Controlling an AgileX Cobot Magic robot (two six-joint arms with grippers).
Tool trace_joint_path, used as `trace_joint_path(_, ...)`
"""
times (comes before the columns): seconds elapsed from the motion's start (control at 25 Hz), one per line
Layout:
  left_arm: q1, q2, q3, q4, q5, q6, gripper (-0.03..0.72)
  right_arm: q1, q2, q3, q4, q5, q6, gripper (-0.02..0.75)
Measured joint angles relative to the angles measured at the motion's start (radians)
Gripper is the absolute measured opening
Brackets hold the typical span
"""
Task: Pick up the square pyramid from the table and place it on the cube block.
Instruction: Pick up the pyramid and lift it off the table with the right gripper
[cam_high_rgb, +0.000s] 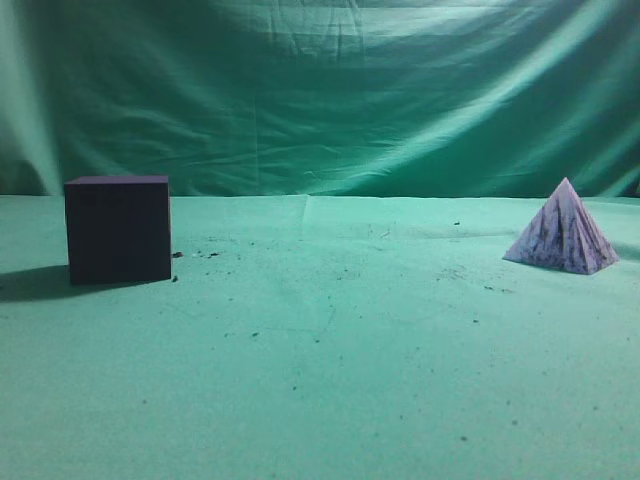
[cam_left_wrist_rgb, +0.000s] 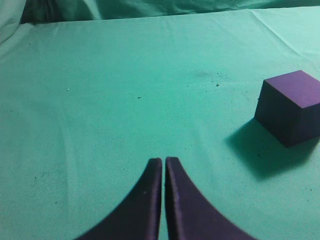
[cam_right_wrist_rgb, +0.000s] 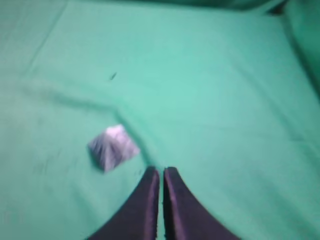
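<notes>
The square pyramid, pale lavender-white with dark streaks, stands on the green table at the right. The right wrist view shows it blurred, left of and just beyond my right gripper, which is shut and empty above the cloth. The cube block, dark purple-black, stands at the left of the table. The left wrist view shows it at the right edge, well to the right of my left gripper, which is shut and empty. Neither gripper shows in the exterior view.
A wrinkled green backdrop curtain hangs behind the table. Small dark crumbs lie on the cloth near the cube and across the middle. A cloth crease runs across the table's far right in the left wrist view.
</notes>
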Motion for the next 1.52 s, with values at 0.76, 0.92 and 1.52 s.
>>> trace_joint_path(0.76,0.000,0.000,0.000,-0.003,0.000,0.000,0.000,0.210,0.904,-0.511,-0.044,0.292,0.190,0.667)
trace_joint_path(0.92,0.000,0.000,0.000,-0.003,0.000,0.000,0.000,0.210,0.990,-0.552,-0.088,0.288,0.192,0.667)
trace_joint_path(1.52,0.000,0.000,0.000,-0.007,0.000,0.000,0.000,0.210,1.136,-0.563,-0.158,0.173,0.191,0.526)
